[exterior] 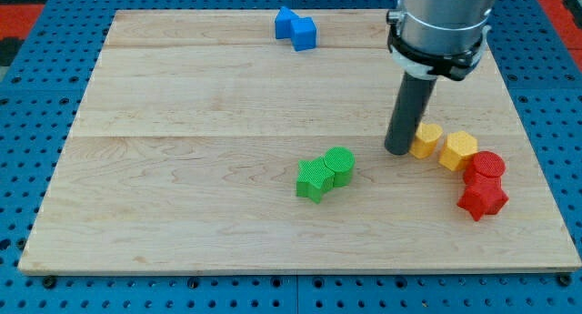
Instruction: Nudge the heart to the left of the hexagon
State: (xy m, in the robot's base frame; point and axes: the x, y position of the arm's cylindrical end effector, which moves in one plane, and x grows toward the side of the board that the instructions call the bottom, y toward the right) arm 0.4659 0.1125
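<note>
Wooden board (182, 123) on a blue pegboard surface (27, 86), blocks in four clusters.
Two blue blocks (296, 28) touching at the view's top; green star-shaped block (315, 179) against green cylinder (339, 165) mid-board; at the right, yellow heart (426, 140), yellow hexagon (458, 150), red cylinder (486, 167), red star (482, 198) in a chain.

My tip (397, 152) down, rod upright
</note>
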